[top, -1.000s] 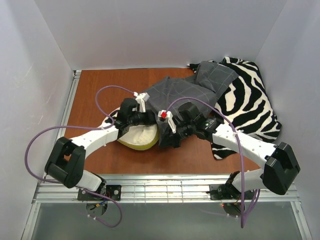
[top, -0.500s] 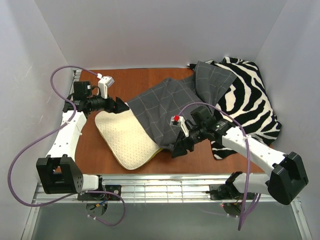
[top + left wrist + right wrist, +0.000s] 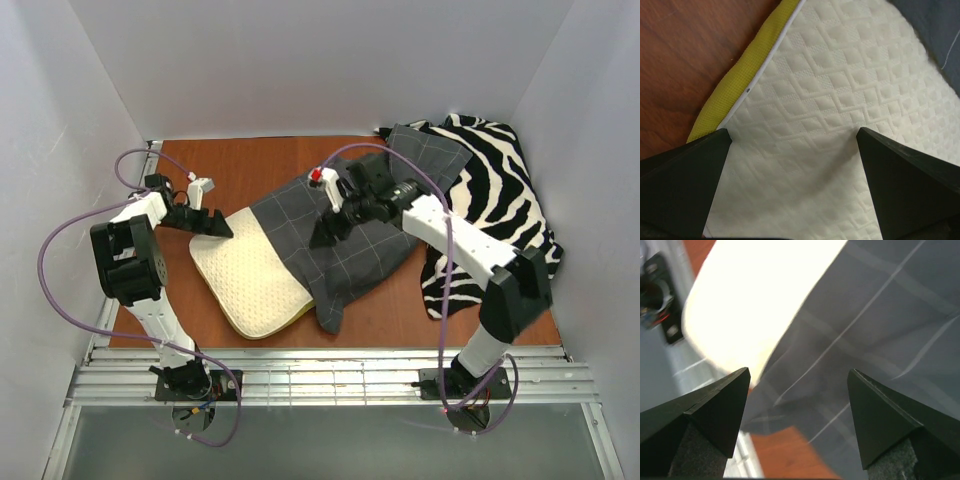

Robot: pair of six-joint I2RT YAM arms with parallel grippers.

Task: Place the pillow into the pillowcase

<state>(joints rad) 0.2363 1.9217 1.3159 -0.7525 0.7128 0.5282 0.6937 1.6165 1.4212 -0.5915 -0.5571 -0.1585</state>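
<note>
The pillow (image 3: 245, 280) lies flat on the desk (image 3: 230, 165), partly bare, with its right part inside the pillowcase (image 3: 350, 250). The left hand (image 3: 220, 228) hangs spread over its far corner and the right hand (image 3: 322, 238) spread above the cloth, both empty. Part of the insertion remains.

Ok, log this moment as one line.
left gripper: open, over pillow corner | right gripper: open, above pillowcase | pillow: right part covered by pillowcase

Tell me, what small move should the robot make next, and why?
Probably lower the open right hand and pinch the pillowcase edge. Both hands are open and hold nothing, the left hand over the pillow, which lies partly uncovered.
</note>
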